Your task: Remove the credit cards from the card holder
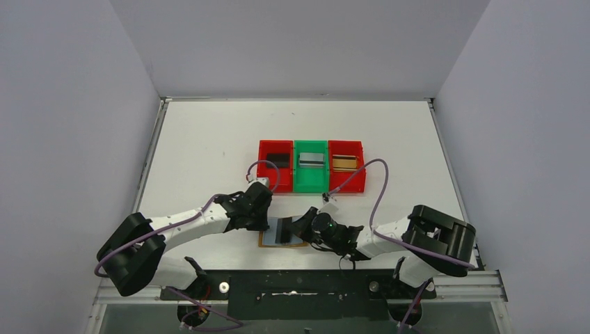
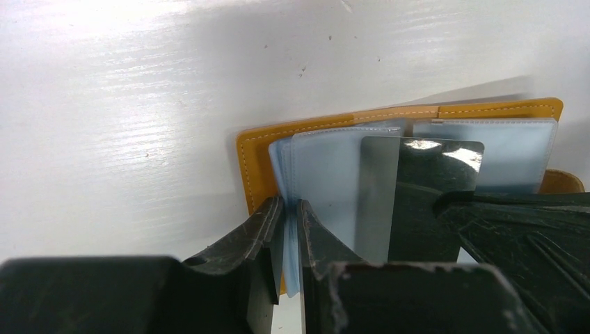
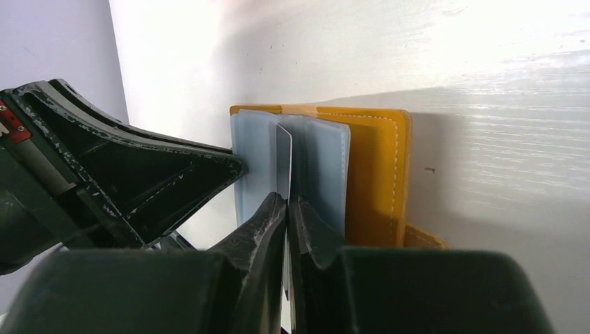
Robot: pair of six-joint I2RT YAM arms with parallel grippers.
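The card holder (image 1: 266, 241) lies open on the table just ahead of the arm bases, mustard leather (image 2: 254, 163) with pale blue inner pockets (image 2: 327, 174). My left gripper (image 2: 291, 209) is shut on the left edge of those pocket sleeves. A dark glossy credit card (image 2: 417, 198) sticks partway out of a pocket. My right gripper (image 3: 286, 202) is shut on that card's thin edge (image 3: 283, 156), beside the holder's right flap (image 3: 376, 174). From above, the two grippers (image 1: 270, 221) (image 1: 299, 227) meet over the holder from either side.
Three joined bins stand behind the holder. The left red bin (image 1: 264, 149) holds a black card (image 1: 277, 160), the green bin (image 1: 310, 182) a silver one (image 1: 311, 161), and the right red bin (image 1: 358, 182) a gold-brown one (image 1: 343, 163). Purple cables arc over the bins' front.
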